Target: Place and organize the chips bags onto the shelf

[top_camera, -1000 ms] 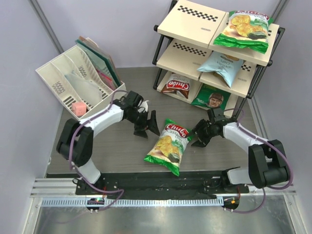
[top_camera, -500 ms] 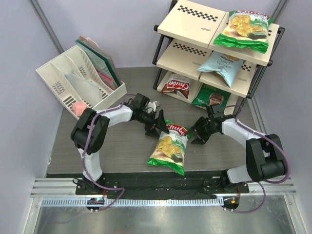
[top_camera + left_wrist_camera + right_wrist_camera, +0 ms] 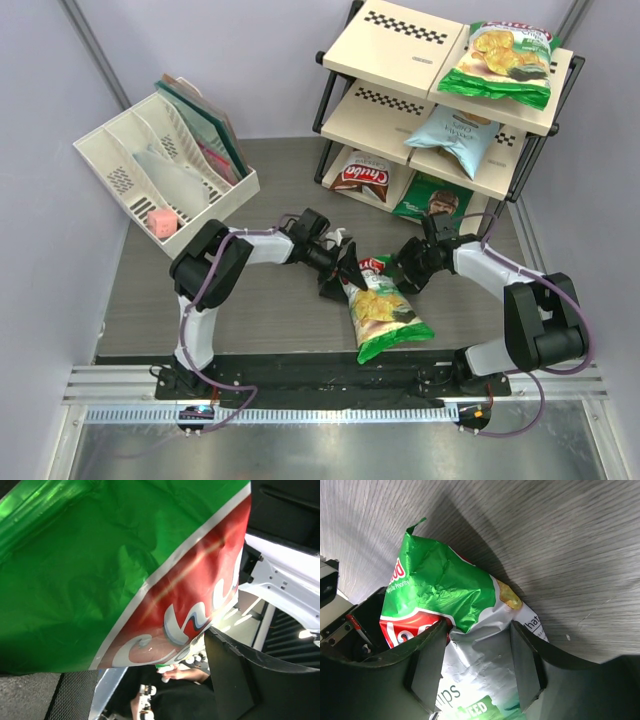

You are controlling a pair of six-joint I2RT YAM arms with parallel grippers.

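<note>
A green-and-white chips bag [image 3: 385,305] with a red logo sits tilted between my two grippers near the table's front. My left gripper [image 3: 343,272] is against its top edge. In the left wrist view the bag [image 3: 100,570] fills the frame and covers one finger; the other finger [image 3: 235,680] stands wide of it. My right gripper [image 3: 412,268] is open, and its jaws straddle the bag's crumpled top [image 3: 470,595]. The shelf [image 3: 395,45] holds a green-and-white bag [image 3: 500,60] on top, a light blue bag [image 3: 455,135] in the middle and a dark brown bag [image 3: 362,178] at the bottom.
A dark green packet [image 3: 432,200] lies on the shelf's bottom tier beside the brown bag. A white slotted organizer [image 3: 165,170] with folders and a pink cube [image 3: 160,222] stands at the back left. The arm bases and a black rail run along the near edge.
My left gripper has moved right, up to the bag's top. The bag has turned and shifted right, its top raised between both grippers. My right gripper has barely moved.
</note>
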